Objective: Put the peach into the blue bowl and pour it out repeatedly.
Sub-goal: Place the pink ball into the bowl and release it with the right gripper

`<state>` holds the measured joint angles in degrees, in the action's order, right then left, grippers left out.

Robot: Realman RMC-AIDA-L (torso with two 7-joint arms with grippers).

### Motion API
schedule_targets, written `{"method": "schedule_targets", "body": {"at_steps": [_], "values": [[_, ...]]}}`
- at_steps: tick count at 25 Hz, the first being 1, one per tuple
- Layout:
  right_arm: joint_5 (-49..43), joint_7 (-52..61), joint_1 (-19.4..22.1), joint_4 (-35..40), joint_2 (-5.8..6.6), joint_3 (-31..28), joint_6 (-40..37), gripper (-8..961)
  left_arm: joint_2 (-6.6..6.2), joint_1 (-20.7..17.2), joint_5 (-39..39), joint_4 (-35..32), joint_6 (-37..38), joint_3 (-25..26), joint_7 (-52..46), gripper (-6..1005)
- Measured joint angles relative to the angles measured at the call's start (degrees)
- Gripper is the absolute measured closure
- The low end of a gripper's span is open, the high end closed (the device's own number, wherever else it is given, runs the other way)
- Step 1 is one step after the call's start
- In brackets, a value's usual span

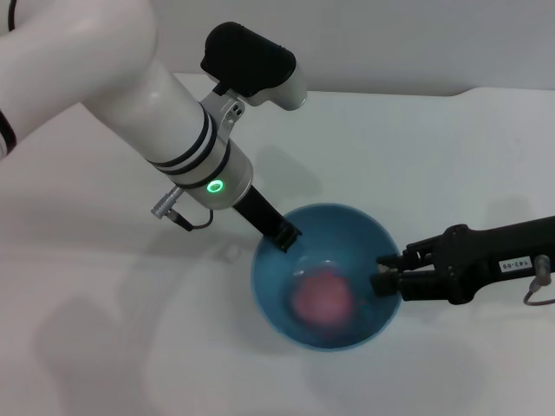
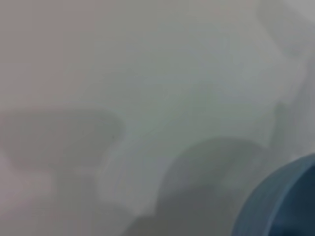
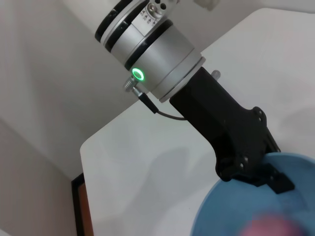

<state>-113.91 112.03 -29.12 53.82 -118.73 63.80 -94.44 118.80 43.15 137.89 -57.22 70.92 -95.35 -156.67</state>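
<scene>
The blue bowl [image 1: 360, 232] stands on the white table in the middle of the head view. The pinkish peach [image 1: 321, 300] lies loose on its floor, looking smeared. My left gripper [image 1: 288, 236] hangs over the bowl's far-left rim, shut, with the rim between its fingers. My right gripper [image 1: 386, 272] reaches in from the right and is slightly open at the bowl's right rim. The right wrist view shows the left gripper [image 3: 275, 181] above the bowl [image 3: 231, 211], with the peach [image 3: 275, 227] at the frame's edge. The left wrist view catches only a slice of the bowl [image 2: 280, 201].
The white table [image 1: 130, 329] spreads all around the bowl, with its far edge [image 1: 390, 91] running behind the left arm. In the right wrist view the table's corner [image 3: 86, 147] drops off toward a dark floor.
</scene>
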Motion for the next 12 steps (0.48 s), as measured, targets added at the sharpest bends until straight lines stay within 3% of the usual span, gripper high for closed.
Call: {"method": "schedule_targets", "body": {"at_steps": [6, 12], "values": [[0.23, 0.02, 0.13, 0.05, 0.13, -2.26, 0.36, 594, -0.05, 0.15, 0.00, 0.08, 0.04, 0.03, 0.18, 1000], [1.35, 0.03, 2.23, -0.20, -0.03, -13.72, 5.45, 595, 0.19, 0.11, -1.04, 0.55, -1.66, -3.23, 0.00, 1000]]}}
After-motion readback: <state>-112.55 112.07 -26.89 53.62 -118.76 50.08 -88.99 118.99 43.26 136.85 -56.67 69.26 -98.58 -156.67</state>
